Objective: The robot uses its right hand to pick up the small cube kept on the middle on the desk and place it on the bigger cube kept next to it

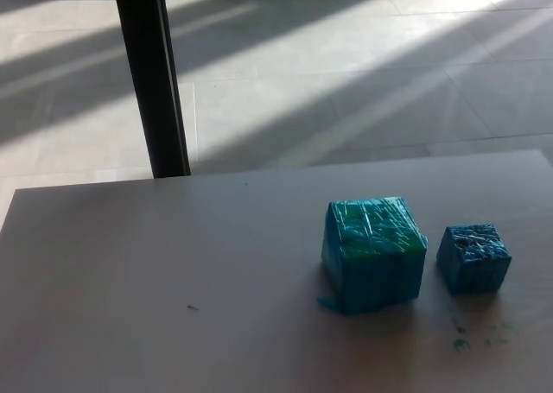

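We see small cube [473, 257] on desk [173, 272], just right of big cube [374, 253], narrow gap between, untouched; neither hand in view, so grip state unknown; right-side placement suits right-hand reach, we judge; pick not begun

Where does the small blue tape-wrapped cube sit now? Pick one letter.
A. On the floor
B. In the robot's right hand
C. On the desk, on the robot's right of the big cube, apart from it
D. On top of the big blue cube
C: the small blue tape-wrapped cube rests on the pale wooden desk, a gap separating it from the big blue tape-wrapped cube; no hand shows.
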Tool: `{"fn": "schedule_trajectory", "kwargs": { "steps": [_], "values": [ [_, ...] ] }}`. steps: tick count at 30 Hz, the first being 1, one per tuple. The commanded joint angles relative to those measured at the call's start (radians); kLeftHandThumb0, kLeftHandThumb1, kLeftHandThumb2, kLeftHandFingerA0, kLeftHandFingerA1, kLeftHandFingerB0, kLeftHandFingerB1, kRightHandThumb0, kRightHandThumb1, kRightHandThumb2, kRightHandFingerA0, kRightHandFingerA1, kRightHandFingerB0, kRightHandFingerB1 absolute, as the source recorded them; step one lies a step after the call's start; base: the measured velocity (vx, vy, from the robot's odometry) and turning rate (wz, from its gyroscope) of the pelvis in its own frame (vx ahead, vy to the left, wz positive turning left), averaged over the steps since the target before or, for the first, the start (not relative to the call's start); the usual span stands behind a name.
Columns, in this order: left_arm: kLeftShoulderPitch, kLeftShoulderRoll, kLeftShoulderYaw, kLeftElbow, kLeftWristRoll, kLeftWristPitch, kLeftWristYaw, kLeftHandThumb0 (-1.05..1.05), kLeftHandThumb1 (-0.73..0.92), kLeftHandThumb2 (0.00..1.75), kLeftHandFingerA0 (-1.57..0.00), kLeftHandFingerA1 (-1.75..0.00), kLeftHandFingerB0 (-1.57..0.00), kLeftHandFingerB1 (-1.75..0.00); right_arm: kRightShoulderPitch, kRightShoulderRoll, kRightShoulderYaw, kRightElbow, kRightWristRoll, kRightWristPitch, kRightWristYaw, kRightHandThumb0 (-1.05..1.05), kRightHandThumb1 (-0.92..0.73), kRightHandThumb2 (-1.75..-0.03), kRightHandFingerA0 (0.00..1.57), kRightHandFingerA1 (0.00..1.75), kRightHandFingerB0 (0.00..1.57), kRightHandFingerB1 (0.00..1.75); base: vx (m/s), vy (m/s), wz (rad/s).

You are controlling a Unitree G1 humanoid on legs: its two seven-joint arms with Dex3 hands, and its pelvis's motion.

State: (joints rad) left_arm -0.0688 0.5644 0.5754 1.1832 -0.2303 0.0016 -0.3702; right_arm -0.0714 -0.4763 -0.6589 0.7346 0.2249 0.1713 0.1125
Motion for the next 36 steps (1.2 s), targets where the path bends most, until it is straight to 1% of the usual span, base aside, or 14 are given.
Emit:
{"fn": "schedule_trajectory", "kwargs": {
  "steps": [1, 2, 4, 5, 9, 11, 13, 14, 23, 26, 28, 29, 30, 36],
  "values": [
    [0.005, 0.027, 0.007, 0.011, -0.035, 0.037, -0.013, -1.05, 0.13, 1.05, -0.53, -1.6, -0.62, -1.73, -0.067, -0.065, -0.052, -0.02, 0.051, 0.113, -0.101, -0.76, -0.83, -0.66, 0.08, 0.3, 0.13, 0.26, 0.0, 0.0, 0.0],
    [0.002, 0.026, 0.01, 0.013, -0.042, 0.042, -0.011, -0.31, -0.26, 0.75, -0.88, -1.07, -1.03, -1.16, -0.111, -0.083, -0.07, -0.017, 0.066, 0.107, -0.11, -0.85, -0.65, -1.05, 0.02, 0.35, 0.09, 0.35, 0.0, 0.0, 0.0],
    [0.012, 0.03, 0.014, 0.007, -0.05, 0.044, -0.015, -0.3, -0.27, 0.74, -0.94, -1.1, -1.05, -1.17, -0.146, -0.09, -0.072, -0.026, 0.064, 0.11, -0.123, -0.84, -0.63, -1.06, 0.01, 0.41, 0.04, 0.42, 0.0, 0.0, 0.0],
    [0.013, 0.027, 0.016, 0.001, -0.054, 0.045, -0.01, -0.3, -0.27, 0.75, -0.9, -1.08, -1.04, -1.16, -0.16, -0.094, -0.073, -0.041, 0.068, 0.088, -0.107, -0.85, -0.83, -0.66, 0.05, 0.46, 0.09, 0.43, 0.0, 0.0, 0.0],
    [0.017, 0.03, 0.009, 0.005, -0.054, 0.042, -0.012, -0.31, -0.26, 0.75, -0.87, -1.07, -1.02, -1.16, -0.233, -0.121, -0.062, -0.106, 0.098, 0.086, -0.045, -0.43, -0.34, -1.01, 0.05, 0.59, 0.0, 0.54, 0.0, 0.0, 0.0],
    [0.021, 0.033, -0.006, 0.003, -0.039, 0.041, -0.007, -0.31, -0.24, 0.77, -0.85, -1.06, -0.99, -1.15, -0.242, -0.126, -0.042, -0.128, 0.092, 0.079, -0.023, -0.94, -0.76, -0.63, 0.0, 0.84, 0.04, 0.69, 0.0, 0.0, 0.0],
    [0.034, 0.034, -0.013, 0.001, -0.037, 0.038, -0.014, -0.66, -0.19, 0.98, -0.41, -1.53, -0.47, -1.75, -0.28, -0.13, 0.02, -0.233, 0.094, 0.127, 0.017, -0.86, -0.79, -0.64, 0.03, 0.82, 0.08, 0.59, 0.0, 0.0, 0.0],
    [0.038, 0.034, -0.022, 0.001, -0.029, 0.031, -0.007, -0.63, -0.22, 0.95, -0.43, -1.48, -0.52, -1.7, -0.293, -0.123, 0.047, -0.291, 0.093, 0.161, 0.009, -0.4, -0.44, -1.05, 0.05, 0.57, 0.0, 0.53, 0.0, 0.0, 0.0],
    [0.04, 0.032, -0.036, 0.001, -0.038, 0.019, -0.008, -1.02, 0.19, 1.14, -0.63, -1.63, -0.61, -1.74, -0.348, -0.105, 0.265, -0.428, 0.091, 0.198, 0.159, -0.81, -0.69, -1.03, 0.0, 0.25, 0.0, 0.17, 0.0, 0.0, 0.0],
    [0.04, 0.029, -0.045, -0.002, -0.033, 0.015, -0.004, -0.31, -0.23, 0.78, -0.92, -1.09, -1.01, -1.15, -0.368, -0.101, 0.392, -0.402, 0.007, 0.107, 0.19, -0.82, -0.62, -1.0, 0.0, 0.29, 0.13, 0.33, 0.0, 0.0, 0.0],
    [0.043, 0.031, -0.054, -0.002, -0.027, 0.008, -0.008, -0.31, -0.23, 0.77, -0.92, -1.09, -1.0, -1.15, -0.379, -0.093, 0.433, -0.399, -0.012, 0.101, 0.174, -0.75, -0.75, -0.63, 0.09, 0.38, 0.17, 0.29, 0.0, 0.0, 0.0],
    [0.042, 0.032, -0.058, -0.002, -0.027, 0.013, -0.007, -0.69, -0.17, 0.99, -0.39, -1.48, -0.59, -1.75, -0.387, -0.089, 0.464, -0.392, -0.033, 0.088, 0.165, -0.37, -0.43, -1.02, 0.03, 0.53, 0.0, 0.48, 0.0, 0.0, 0.0],
    [0.044, 0.033, -0.065, -0.004, -0.023, 0.014, 0.0, -0.65, -0.21, 0.95, -0.42, -1.43, -0.61, -1.69, -0.413, -0.083, 0.522, -0.382, -0.089, 0.074, 0.139, -0.62, -0.65, -0.6, 0.17, 0.45, 0.26, 0.31, 0.0, 0.0, 0.0],
    [0.039, 0.023, -0.06, 0.002, -0.032, 0.011, 0.021, -1.05, 0.16, 1.13, -0.53, -1.58, -0.63, -1.7, -0.539, -0.11, 0.661, -0.27, -0.184, 0.029, 0.17, -0.66, -0.6, -0.59, 0.1, 0.44, 0.2, 0.28, 0.0, 0.0, 0.0]
  ]
}}
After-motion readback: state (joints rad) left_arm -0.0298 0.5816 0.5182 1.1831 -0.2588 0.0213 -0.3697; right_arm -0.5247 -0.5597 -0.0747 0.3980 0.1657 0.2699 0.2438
